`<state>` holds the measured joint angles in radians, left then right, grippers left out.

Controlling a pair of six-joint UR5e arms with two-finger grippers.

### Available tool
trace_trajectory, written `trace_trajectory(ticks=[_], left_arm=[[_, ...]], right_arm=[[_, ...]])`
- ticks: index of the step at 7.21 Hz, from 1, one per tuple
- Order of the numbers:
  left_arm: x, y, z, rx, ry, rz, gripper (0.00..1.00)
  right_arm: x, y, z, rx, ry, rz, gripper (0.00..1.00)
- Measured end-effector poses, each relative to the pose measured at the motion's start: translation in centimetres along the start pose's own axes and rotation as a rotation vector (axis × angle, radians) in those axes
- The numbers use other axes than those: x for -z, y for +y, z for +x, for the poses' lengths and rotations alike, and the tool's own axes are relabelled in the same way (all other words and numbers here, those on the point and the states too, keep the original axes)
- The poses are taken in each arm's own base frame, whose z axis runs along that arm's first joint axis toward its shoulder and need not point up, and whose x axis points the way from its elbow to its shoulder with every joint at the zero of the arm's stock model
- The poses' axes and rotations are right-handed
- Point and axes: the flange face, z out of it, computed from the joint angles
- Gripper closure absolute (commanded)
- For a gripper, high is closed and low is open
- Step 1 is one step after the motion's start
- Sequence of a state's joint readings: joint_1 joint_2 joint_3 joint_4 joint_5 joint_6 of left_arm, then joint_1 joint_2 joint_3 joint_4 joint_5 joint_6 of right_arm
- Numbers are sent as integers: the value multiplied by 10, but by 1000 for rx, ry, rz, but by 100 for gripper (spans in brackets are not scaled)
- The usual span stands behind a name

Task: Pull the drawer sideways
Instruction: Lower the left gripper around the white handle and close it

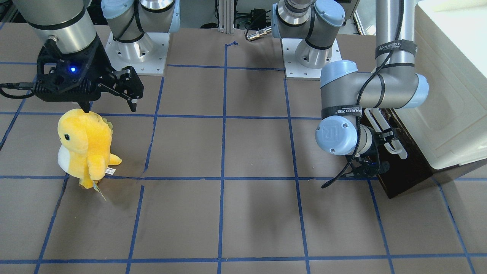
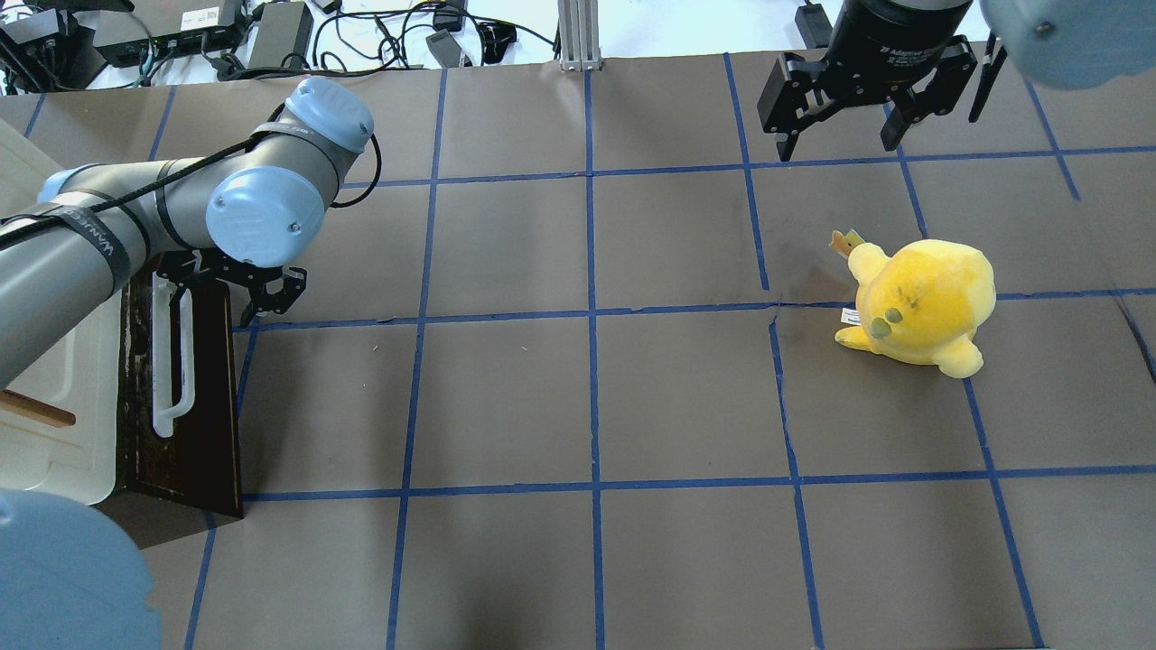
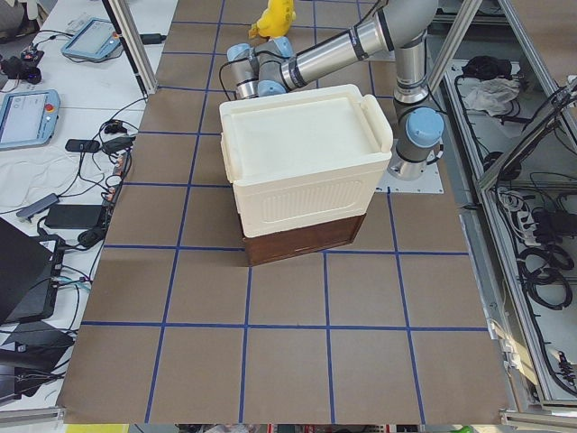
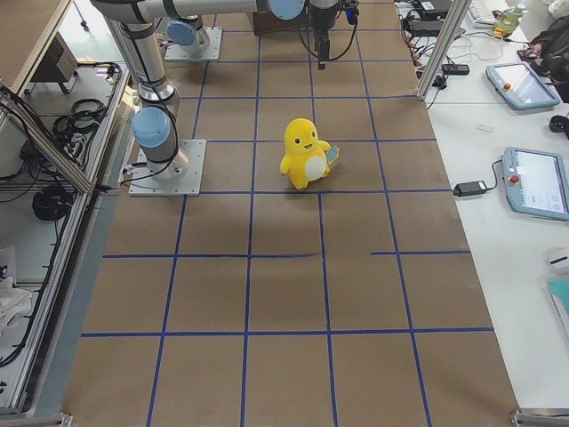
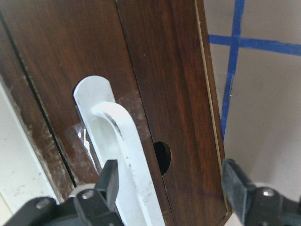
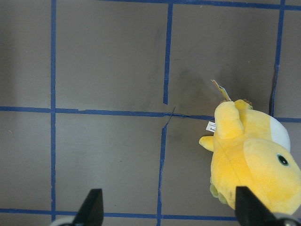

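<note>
Jaws of the left gripper [image 5: 171, 175] gape wide around the handle [image 5: 118, 129] (no grip yet); drawer [image 5: 164, 70] looks shut, whole pull remains.

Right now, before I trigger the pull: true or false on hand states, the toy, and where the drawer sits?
1. The left hand is open, with the white handle of the drawer between its fingers. True.
2. The right hand grips the yellow plush toy. False: it hangs open above the table, apart from the toy.
3. The plush toy stands upright on the table. True.
4. The drawer sits on top of the cream-white cabinet. False: it is beneath the cabinet.
</note>
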<state>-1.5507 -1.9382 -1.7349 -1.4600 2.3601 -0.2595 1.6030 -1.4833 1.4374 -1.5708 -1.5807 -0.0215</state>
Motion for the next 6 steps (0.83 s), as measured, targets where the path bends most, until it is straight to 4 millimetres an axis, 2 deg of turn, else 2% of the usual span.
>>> trace_trajectory(ticks=[4, 6], left_arm=[[-3, -1, -3, 63, -12, -3, 20], [-4, 0, -3, 103, -16, -10, 32]], right_arm=[[0, 0, 0, 0, 0, 0, 0], [0, 0, 0, 0, 0, 0, 0]])
